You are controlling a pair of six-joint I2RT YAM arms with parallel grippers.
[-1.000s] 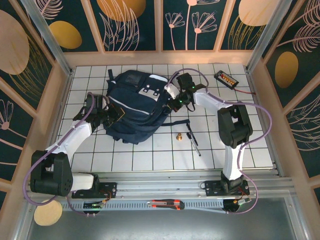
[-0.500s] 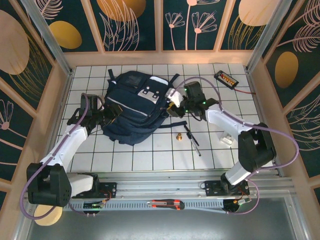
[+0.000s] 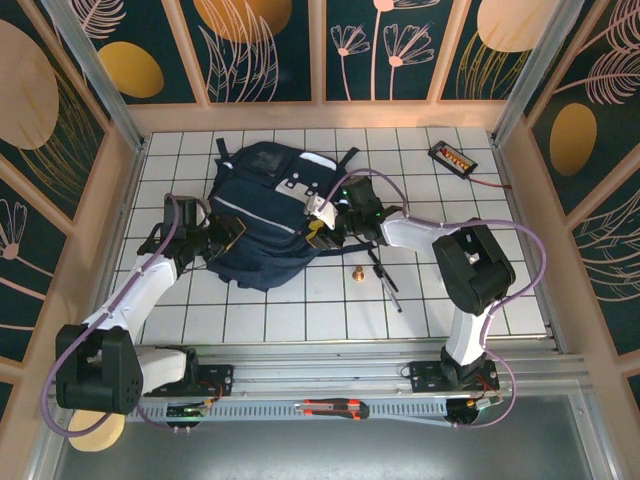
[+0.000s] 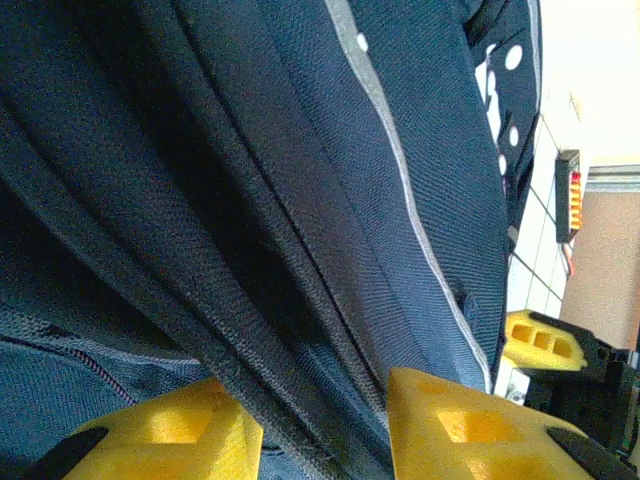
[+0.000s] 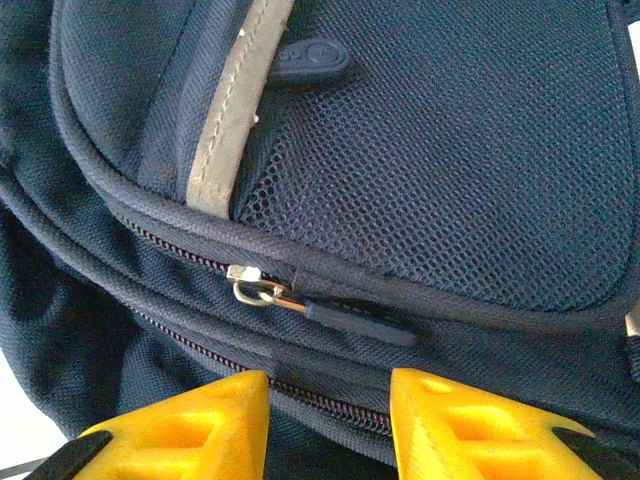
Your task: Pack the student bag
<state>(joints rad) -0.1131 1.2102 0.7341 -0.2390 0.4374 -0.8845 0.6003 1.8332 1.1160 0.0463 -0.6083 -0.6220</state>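
Navy woven fabric with thin pale stripes and a grey buckle patch on the front pocket: the large dark backpack [image 3: 262, 205] lies on the white gridded table [image 3: 438, 303], left of centre and toward the far edge. The left hand [image 3: 228, 232] is at its left flank, yellow fingers apart with a fabric ridge between them; whether they pinch it cannot be told. The right hand [image 3: 320, 226] is at its right flank, fingers parted beside a silver zip slider [image 5: 262, 292]. Both wrist views cut off the backpack's outline.
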